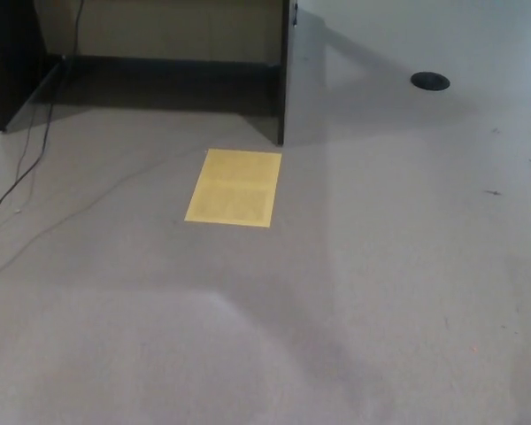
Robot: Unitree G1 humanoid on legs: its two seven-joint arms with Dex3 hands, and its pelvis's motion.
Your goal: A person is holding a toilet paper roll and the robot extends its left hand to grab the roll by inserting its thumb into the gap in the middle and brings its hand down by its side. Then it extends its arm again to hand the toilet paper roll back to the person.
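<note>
No toilet paper roll shows in the head view, and no person is in the picture. Neither of my hands nor any part of my arms is visible. The camera looks down at a grey carpeted floor (354, 301).
A yellow sheet (234, 187) lies flat on the floor at centre. Behind it stands a dark desk with a side panel (283, 71) and an open recess below. Thin cables (35, 159) run over the floor at left. A black round disc (430, 81) lies at the back right.
</note>
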